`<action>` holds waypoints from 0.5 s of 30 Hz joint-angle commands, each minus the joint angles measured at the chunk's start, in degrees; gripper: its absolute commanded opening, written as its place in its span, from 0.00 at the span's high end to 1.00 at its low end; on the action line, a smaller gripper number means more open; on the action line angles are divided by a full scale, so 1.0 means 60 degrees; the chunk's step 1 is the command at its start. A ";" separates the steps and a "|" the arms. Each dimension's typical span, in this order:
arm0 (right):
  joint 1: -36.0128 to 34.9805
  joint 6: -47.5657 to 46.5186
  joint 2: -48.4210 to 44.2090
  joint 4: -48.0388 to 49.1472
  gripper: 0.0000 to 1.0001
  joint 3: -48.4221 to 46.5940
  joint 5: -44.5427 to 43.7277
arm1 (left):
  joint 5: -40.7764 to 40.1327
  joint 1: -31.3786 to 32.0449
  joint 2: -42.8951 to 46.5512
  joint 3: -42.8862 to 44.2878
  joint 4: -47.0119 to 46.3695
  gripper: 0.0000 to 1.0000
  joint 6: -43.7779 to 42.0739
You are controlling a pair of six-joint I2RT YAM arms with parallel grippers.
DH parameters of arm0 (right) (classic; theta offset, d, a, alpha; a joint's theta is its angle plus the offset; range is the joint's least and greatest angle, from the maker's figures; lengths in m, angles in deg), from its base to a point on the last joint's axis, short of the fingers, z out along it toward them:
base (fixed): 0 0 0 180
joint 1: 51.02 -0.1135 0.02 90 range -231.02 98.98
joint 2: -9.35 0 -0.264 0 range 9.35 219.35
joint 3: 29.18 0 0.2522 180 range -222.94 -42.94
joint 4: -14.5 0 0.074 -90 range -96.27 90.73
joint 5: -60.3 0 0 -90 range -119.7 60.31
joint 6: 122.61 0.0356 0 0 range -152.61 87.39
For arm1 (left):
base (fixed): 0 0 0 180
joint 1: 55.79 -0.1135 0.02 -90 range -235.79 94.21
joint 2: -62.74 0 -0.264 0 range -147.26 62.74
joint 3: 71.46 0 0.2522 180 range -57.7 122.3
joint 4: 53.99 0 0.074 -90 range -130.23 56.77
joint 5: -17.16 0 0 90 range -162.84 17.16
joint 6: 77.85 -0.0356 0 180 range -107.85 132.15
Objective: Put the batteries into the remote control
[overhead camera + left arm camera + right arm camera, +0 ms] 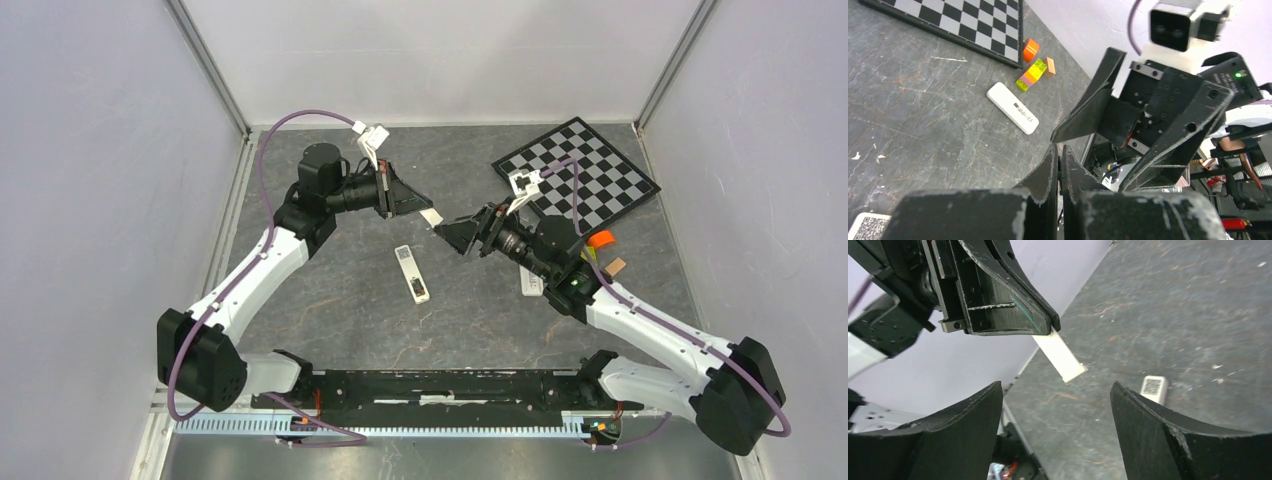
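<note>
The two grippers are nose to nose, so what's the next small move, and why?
Probably close the right gripper on the cover. The left gripper alone is shut on the white cover piece, while the right's jaws stand wide open, touching nothing, with the cover's free end just ahead. Closing lets it take the cover from the left.

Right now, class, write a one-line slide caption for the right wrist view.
Left gripper pinches a white cover piece while the open right gripper faces it.
</note>
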 commanded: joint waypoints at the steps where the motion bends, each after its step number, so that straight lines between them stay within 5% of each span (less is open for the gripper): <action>1: -0.0017 0.1979 0.0121 0.1404 0.19 0.0388 0.0457 | 0.0872 -0.0035 0.0179 -0.0097 -0.1094 0.98 0.0444; 6: 0.0002 0.2621 0.0361 0.2706 0.39 0.0749 0.0627 | 0.1251 -0.0026 0.0176 -0.0267 -0.1953 0.98 0.1236; 15: -0.0002 0.3240 0.0619 0.4939 0.47 0.1339 0.0445 | 0.1693 -0.0028 0.0109 -0.0613 -0.3348 0.98 0.2496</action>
